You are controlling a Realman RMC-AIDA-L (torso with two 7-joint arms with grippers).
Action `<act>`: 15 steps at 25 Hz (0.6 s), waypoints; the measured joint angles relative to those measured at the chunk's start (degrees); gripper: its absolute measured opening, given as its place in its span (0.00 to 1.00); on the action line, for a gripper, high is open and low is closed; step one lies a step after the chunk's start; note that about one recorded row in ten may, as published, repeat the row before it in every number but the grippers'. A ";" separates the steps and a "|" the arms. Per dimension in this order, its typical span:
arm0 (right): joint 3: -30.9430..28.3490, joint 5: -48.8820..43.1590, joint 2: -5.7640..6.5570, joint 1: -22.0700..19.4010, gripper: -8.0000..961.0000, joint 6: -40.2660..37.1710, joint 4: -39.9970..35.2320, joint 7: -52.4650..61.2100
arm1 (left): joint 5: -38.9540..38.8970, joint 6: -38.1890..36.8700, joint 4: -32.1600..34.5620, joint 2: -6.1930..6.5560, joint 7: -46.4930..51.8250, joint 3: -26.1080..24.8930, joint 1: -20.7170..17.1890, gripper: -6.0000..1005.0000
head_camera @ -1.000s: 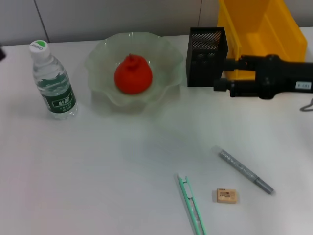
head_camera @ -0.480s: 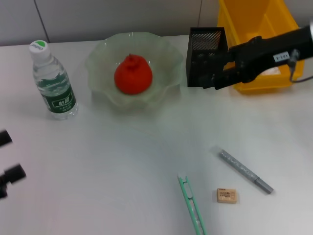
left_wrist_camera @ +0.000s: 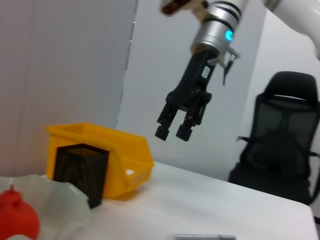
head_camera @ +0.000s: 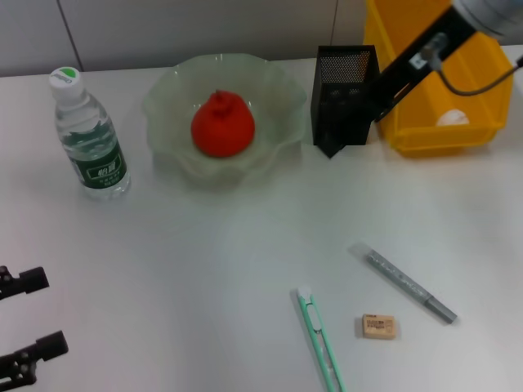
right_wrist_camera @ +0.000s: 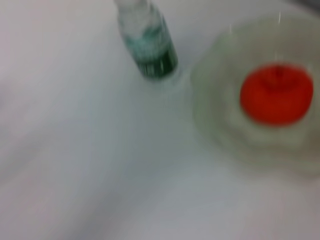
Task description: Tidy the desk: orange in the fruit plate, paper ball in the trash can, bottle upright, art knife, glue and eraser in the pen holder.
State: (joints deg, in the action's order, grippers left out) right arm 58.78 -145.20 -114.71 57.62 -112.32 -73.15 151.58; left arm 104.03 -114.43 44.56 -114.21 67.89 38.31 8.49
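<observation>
We see a white desk (head_camera: 204,261) filling most of the head view, its surface smooth and matte. Along the top of that frame runs a grey panelled wall (head_camera: 163,33), with thin vertical seams at the upper left and upper centre. In the left wrist view, a black office chair (left_wrist_camera: 282,145) stands at the right edge, behind the desk's far edge, against a pale wall.

My head view cuts off the bright yellow plastic trash can (head_camera: 425,49) at its top edge, and the black right arm crosses its front. The mint-green art knife (head_camera: 321,343) runs off the bottom edge. My right wrist view renders the clear green-labelled bottle (right_wrist_camera: 150,42) blurred, its cap cropped.
</observation>
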 joint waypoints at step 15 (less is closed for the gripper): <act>3.47 -11.03 -3.50 15.93 0.70 1.05 26.39 10.72 | 0.12 -0.41 0.00 0.05 -6.30 3.20 0.89 0.81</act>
State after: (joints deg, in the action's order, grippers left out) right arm 62.24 -156.23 -118.21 73.55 -111.28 -46.77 162.29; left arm 104.15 -114.84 44.56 -114.16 61.59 41.50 9.38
